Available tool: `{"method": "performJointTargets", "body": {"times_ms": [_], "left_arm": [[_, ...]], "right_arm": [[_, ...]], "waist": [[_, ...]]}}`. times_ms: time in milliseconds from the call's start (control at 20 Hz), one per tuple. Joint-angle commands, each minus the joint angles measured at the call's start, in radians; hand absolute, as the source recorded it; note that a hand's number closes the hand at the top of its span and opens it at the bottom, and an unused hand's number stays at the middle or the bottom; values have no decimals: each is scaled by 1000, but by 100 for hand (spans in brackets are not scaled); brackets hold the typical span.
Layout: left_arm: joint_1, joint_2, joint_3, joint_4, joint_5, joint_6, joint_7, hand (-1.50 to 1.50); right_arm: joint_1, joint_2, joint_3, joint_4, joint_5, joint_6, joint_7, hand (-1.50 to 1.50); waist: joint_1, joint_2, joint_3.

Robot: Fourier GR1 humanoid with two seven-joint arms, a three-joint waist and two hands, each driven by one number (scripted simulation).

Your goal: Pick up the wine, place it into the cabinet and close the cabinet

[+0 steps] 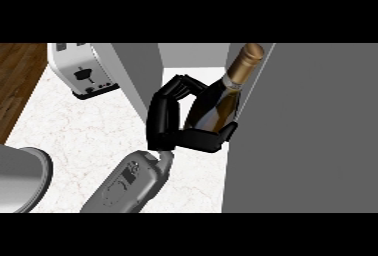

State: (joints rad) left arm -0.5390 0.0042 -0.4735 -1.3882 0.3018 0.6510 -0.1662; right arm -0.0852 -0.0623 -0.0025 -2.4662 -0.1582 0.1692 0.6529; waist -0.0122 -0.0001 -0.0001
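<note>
Along the near edge of the desk [81,135], at its left corner, part of a rounded grey object [22,177] is seen; what it is cannot be told. Just to its right a grey forearm [129,185] is brought in from the lower edge and is angled up and to the right across the pale marbled top. Which arm it is cannot be read from the forearm alone; by its place left of centre it is taken as the left one. At its end the black left hand [173,127] is held at about the middle of the desk, with the fingers [177,90] curled round the wine bottle [218,102] from the left and the thumb wrapped under the bottle's lower part. The bottle is thus gripped by the hand and is tilted, with its gold-foiled neck pointed up and to the right. It is held between a grey upright panel [140,75] on the left and the large grey cabinet door [310,130] on the right, whose edge is just beside the neck. Whether the bottle's base is touching the desk is hidden by the hand. Farther back, toward the far left corner, a white toaster [83,70] is stood on the desk, well apart from the hand. Beyond the left edge, brown wooden flooring [18,80] is shown.
</note>
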Motion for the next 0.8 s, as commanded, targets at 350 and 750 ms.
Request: {"method": "performJointTargets", "body": {"times_ms": [350,750], "left_arm": [[-15,-4,-10,167,-33,19,-121,150],[14,-4,64,317,47,-53,-302,150]], "right_arm": [[-39,-10,-12,-118,-80,-42,89,-150],[7,-29,-29,-137,-106,-15,76,-150]], "waist": [[2,0,0],[-1,1,0]]}}
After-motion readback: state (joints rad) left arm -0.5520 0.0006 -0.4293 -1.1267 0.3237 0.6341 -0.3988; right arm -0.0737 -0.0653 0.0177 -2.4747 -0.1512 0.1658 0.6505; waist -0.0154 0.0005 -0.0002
